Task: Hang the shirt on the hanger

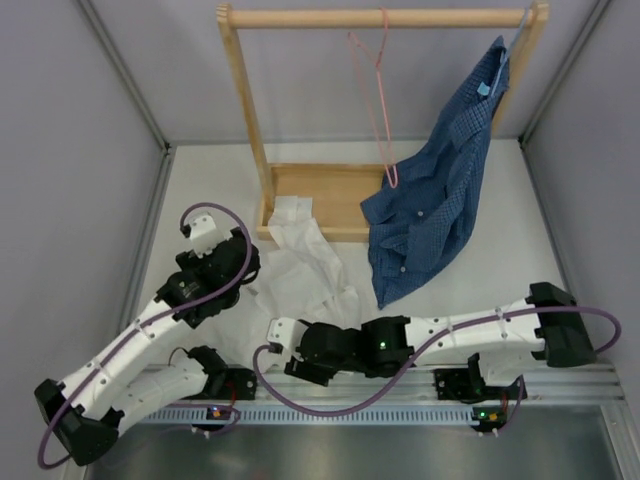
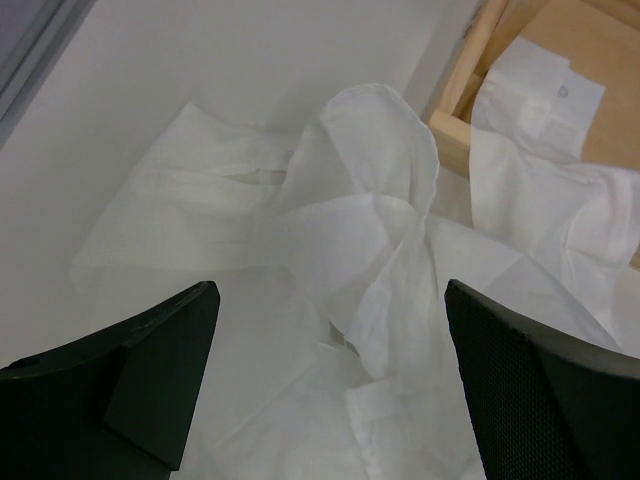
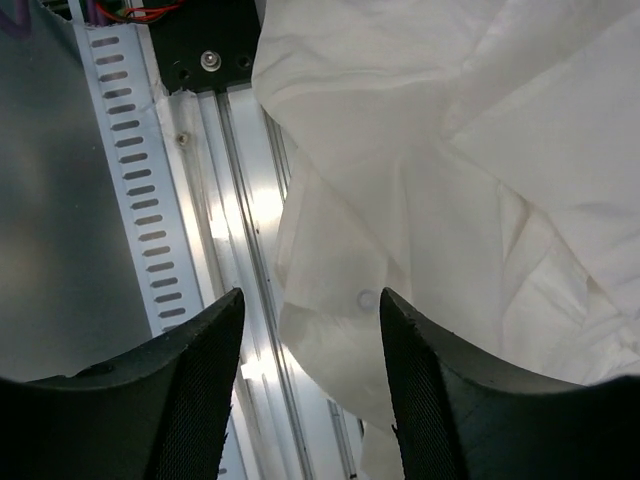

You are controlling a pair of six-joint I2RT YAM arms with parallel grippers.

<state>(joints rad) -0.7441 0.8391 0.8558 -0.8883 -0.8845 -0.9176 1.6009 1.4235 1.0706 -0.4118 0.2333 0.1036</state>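
Right claw [image 3: 310, 300] sits low at the near edge of the bench [image 1: 480, 270], fingers partly apart, with the buttoned hem of the shirt [image 1: 305, 275] lying in the gap. Left claw [image 2: 330, 290] hovers over the crumpled cloth, fingers wide apart, holding nothing. The shirt lies heaped on the bench, one end draped into the rack's wooden base [image 1: 335, 190]. Beyond, the hanger [image 1: 378, 100] hangs from the top rail [image 1: 300, 17], near a blue checked shirt [image 1: 430, 210].

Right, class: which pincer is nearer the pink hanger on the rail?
Left. The left pincer sits over the shirt by the rack base, below the hanger; the right pincer is nearer the front, at the shirt's near edge.
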